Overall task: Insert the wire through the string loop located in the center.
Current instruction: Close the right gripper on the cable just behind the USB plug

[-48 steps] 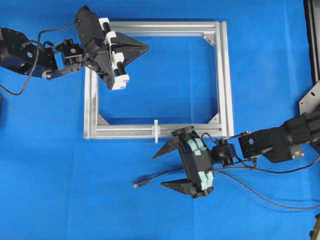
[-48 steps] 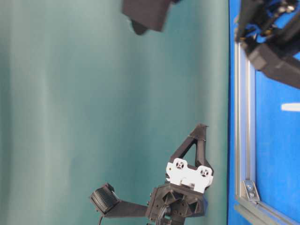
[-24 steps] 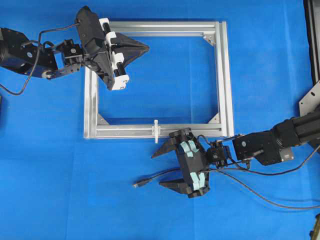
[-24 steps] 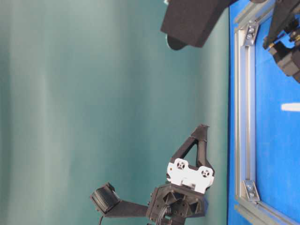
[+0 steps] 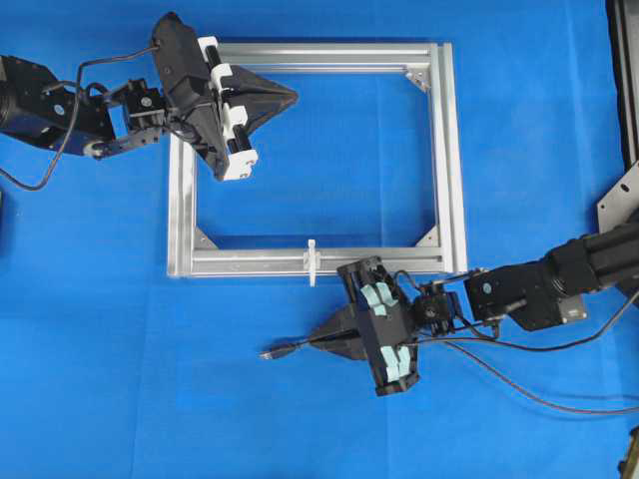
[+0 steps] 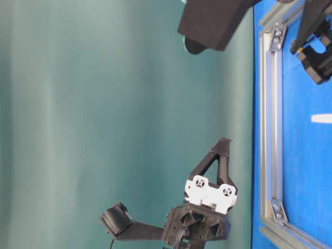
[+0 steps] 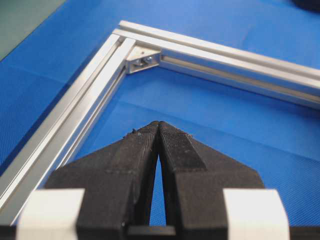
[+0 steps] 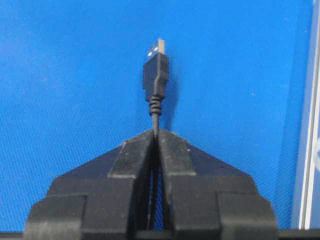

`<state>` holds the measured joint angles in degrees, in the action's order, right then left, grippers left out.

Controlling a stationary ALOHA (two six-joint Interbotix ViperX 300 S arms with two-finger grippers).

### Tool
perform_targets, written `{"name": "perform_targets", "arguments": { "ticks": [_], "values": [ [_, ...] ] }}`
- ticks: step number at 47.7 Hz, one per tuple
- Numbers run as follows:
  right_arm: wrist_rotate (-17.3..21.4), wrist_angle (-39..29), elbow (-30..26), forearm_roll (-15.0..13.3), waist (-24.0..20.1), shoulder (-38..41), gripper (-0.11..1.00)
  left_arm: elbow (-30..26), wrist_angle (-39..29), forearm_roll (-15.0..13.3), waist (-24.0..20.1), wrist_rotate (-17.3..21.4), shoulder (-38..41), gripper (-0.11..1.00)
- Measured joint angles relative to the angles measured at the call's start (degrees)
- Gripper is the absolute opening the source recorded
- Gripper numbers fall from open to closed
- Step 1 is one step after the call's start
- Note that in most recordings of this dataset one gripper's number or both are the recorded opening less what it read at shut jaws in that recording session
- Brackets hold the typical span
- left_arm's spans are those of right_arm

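Your right end effector (image 5: 321,340) is clenched on the wire (image 8: 155,107) just behind its plug, low over the tabletop; threading the string loop (image 5: 312,261) on the frame bar remains.

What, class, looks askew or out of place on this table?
Nothing stands out. The frame lies square, the loop sits across its near bar, and the right gripper is shut on the wire behind its plug.

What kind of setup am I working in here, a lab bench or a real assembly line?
Most likely a lab test bench: a blue mat covers the table, a bare aluminium frame carries one string loop, and a plain teal backdrop stands behind. No production gear shows.
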<state>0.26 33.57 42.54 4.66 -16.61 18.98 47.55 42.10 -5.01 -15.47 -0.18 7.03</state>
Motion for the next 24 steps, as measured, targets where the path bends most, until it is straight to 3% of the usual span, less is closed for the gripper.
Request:
{"name": "perform_targets", "arguments": {
  "ticks": [24],
  "values": [
    [0.1, -2.6, -0.2, 0.0, 0.0, -1.1, -0.02, 0.0, 0.0, 0.0, 0.0, -0.2, 0.0, 0.0]
  ]
}}
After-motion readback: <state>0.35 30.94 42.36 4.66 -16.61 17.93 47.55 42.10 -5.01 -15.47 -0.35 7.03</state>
